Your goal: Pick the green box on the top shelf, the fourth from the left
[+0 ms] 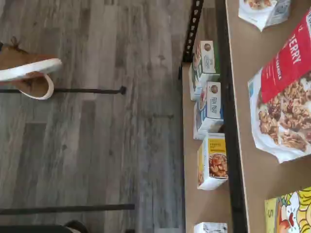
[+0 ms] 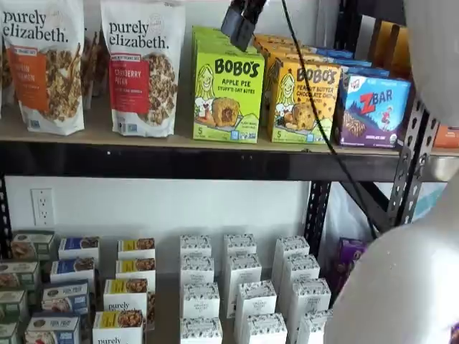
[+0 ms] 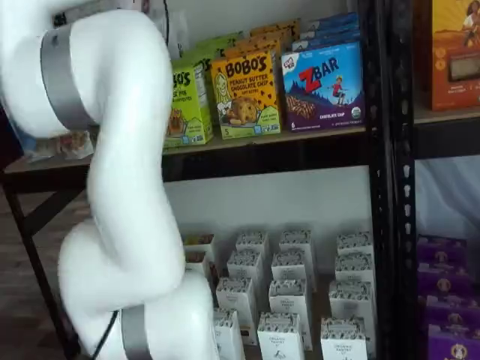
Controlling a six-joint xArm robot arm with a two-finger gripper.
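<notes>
- Wrist view: grey wood-grain plank flooring fills most of the frame. Beside it run a tan board shelf (image 1: 257,160) with a black metal beam and a lower board of small cartons (image 1: 212,161). A red-and-white granola pouch (image 1: 286,97) lies on the tan board, and a lime-green corner of the green box (image 1: 286,213) shows at the frame's edge. The fingers are out of sight here.
- In a shelf view, the green box (image 2: 227,86), matte cardboard printed with a cartoon girl and a pastry, stands upright on the top shelf (image 2: 215,161), between a granola pouch (image 2: 142,68) and a yellow-orange box (image 2: 303,100); a blue box (image 2: 373,107) follows. The gripper (image 2: 242,21) hangs from the top edge just above the green box, a black cable (image 2: 315,107) trailing across the yellow-orange box; its fingers stand close together, holding nothing.
- In a shelf view, the smooth white arm (image 3: 112,187) blocks most of the green box (image 3: 187,101); this view shows purple cartons (image 3: 446,300) low beside the rack.
</notes>
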